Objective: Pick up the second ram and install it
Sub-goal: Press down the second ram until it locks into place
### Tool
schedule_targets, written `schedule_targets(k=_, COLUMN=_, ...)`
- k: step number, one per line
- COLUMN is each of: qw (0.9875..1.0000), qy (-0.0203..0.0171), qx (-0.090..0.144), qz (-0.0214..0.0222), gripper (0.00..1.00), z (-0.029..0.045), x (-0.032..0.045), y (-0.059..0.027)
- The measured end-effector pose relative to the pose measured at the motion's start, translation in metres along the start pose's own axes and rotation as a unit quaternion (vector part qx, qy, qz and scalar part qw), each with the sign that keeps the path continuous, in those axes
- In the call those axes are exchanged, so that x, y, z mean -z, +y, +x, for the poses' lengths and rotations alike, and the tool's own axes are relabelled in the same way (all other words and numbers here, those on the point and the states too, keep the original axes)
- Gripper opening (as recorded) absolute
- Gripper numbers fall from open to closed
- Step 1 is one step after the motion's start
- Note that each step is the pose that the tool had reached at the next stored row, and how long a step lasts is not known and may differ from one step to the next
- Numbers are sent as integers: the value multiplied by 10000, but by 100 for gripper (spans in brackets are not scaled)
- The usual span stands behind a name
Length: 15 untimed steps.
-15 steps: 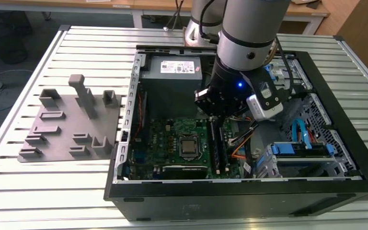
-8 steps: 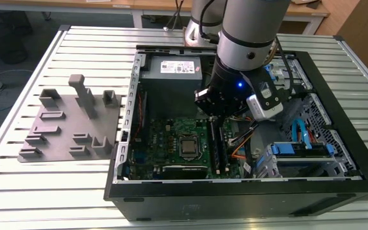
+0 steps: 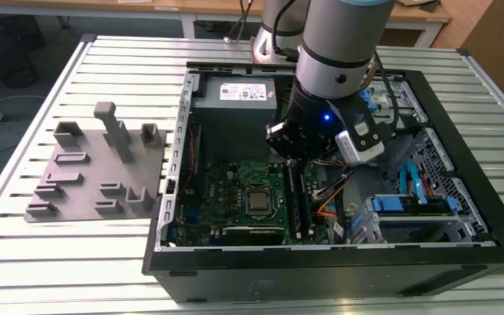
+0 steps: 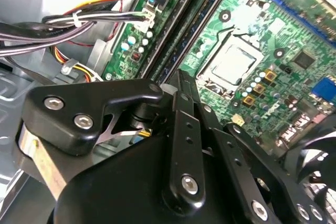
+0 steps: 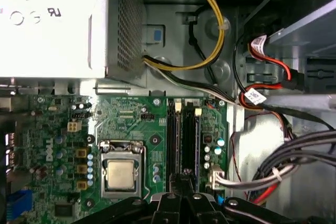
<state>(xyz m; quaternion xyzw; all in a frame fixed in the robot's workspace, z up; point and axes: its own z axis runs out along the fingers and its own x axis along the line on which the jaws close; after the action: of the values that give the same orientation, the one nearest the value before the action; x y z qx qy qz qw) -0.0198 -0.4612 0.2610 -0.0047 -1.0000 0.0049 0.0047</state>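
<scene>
Slatted table [image 3: 77, 262], pincer [image 3: 294, 161] above motherboard [image 3: 226, 190] slots.

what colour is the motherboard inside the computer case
Green, clearest in the first wrist view: the motherboard.

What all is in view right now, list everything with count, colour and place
Computer case: one, black, open on the slatted table.
Motherboard: one, green, on the case floor.
Processor socket: one, silver, mid-board.
Memory slots: black, beside the socket, under the end effector; whether the second ram sits there cannot be told.
Power supply: one, grey, at the case's far end.
Cables: yellow, red, black, grey, beside the board.
Fixture tray: one, grey, at the exterior view's left.
Arm: one, grey.
End effector: one, black.
</scene>
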Motion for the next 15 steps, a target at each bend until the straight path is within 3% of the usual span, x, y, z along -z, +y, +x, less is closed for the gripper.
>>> schedule_targets(k=7, qw=10000, qy=0, qx=0, qz=-2, gripper=11, z=2, x=-125, y=278)
schedule_targets(k=10, qw=10000, qy=-1, qx=0, qz=-2, gripper=11, z=1, x=-180, y=318)
schedule_targets(k=15, qw=10000, qy=0, qx=0, qz=-1, gripper=11, z=1, x=-271, y=311)
